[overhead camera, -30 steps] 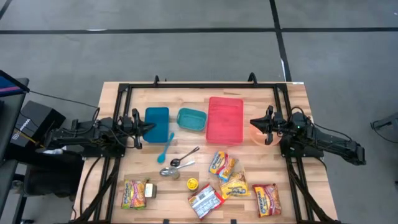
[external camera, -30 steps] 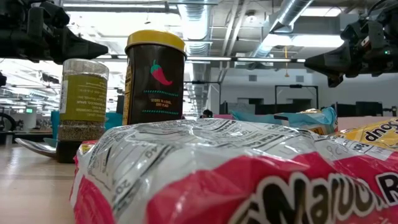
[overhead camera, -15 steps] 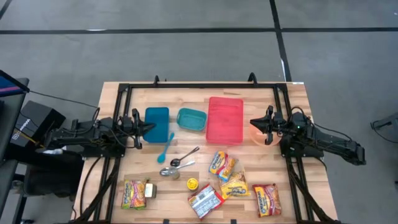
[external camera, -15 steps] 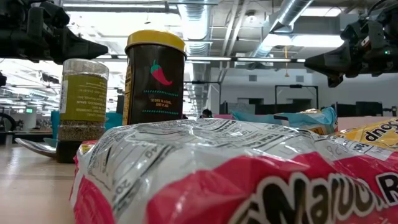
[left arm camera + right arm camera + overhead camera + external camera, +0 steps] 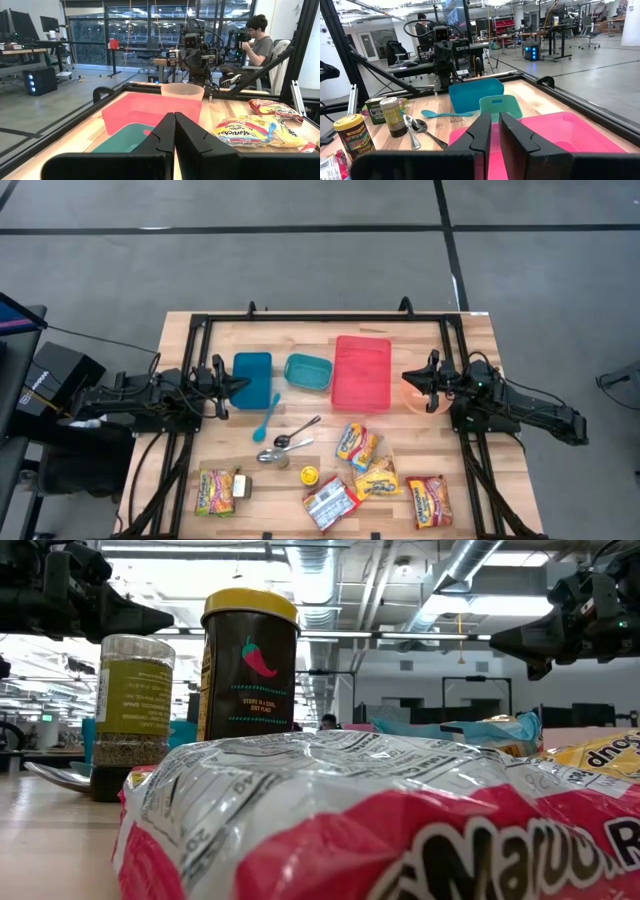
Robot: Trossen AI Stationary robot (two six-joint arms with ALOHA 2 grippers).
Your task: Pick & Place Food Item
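Note:
Several instant-noodle packets lie flat on the near half of the table: one (image 5: 357, 445) in the middle, one (image 5: 378, 477) beside it, one (image 5: 429, 501) at the near right, one (image 5: 331, 503) at the front and one (image 5: 218, 491) at the near left. My left gripper (image 5: 236, 387) hovers at the table's left, pointing level over the blue container (image 5: 252, 375), its fingers shut on nothing (image 5: 174, 116). At the table's right, my right gripper (image 5: 404, 378) hovers level above the pale orange bowl (image 5: 420, 400), shut but for a thin slit and holding nothing (image 5: 495, 116).
A teal container (image 5: 308, 371) and a pink tray (image 5: 362, 372) stand between the grippers. A blue spoon (image 5: 266, 417), two metal spoons (image 5: 297, 430), a yellow-lidded spice jar (image 5: 250, 665) and a green-labelled jar (image 5: 133, 700) sit mid-table. A person (image 5: 257, 42) sits beyond the table.

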